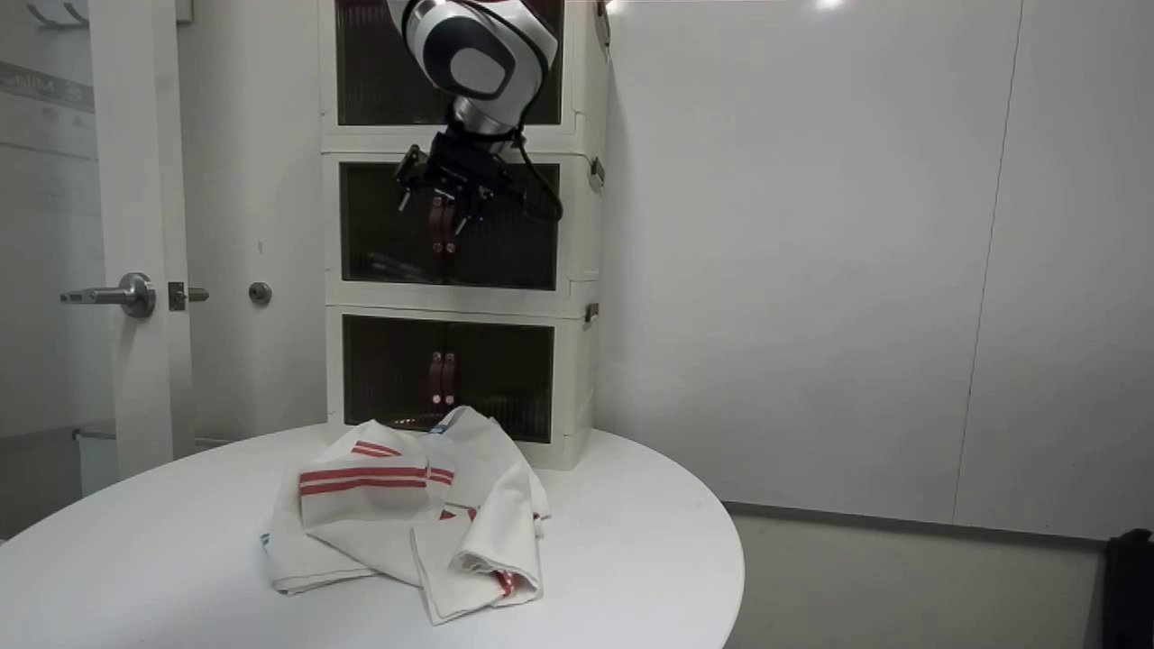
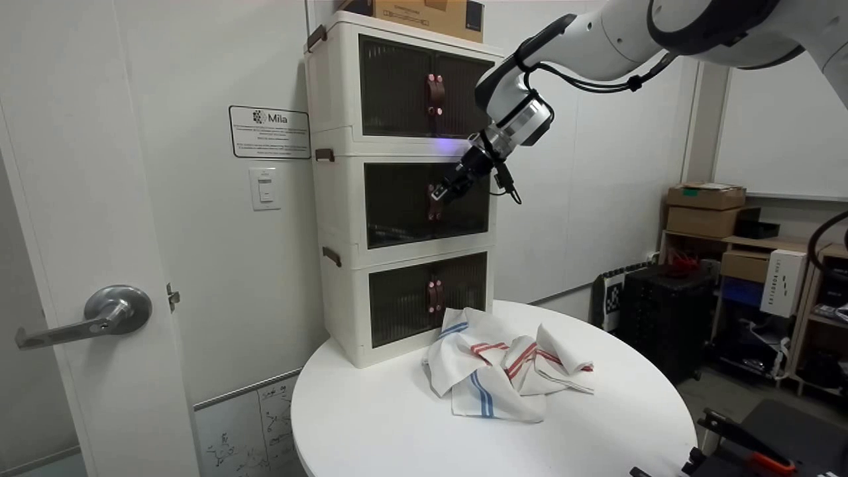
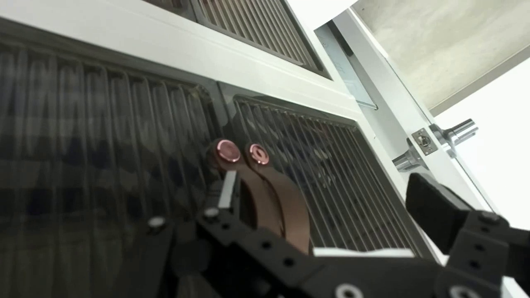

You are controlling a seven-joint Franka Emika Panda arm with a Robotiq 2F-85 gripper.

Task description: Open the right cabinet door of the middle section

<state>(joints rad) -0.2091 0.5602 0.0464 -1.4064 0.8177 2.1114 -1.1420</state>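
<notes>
In the wrist view the right door (image 3: 103,165) runs off the left edge, and the fingers (image 3: 228,190) cover one end of its handle (image 3: 264,203); whether they touch it cannot be told. In an exterior view the top edge cuts off the arm (image 1: 478,68) and the top box (image 1: 388,138). In both exterior views the cloth (image 2: 500,377) hides part of the bottom box (image 2: 346,311). The lower lines on the sign (image 2: 271,136) are too small to read.

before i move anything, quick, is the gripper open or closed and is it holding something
Gripper: open, jaws spread wide apart, holding nothing.
</notes>
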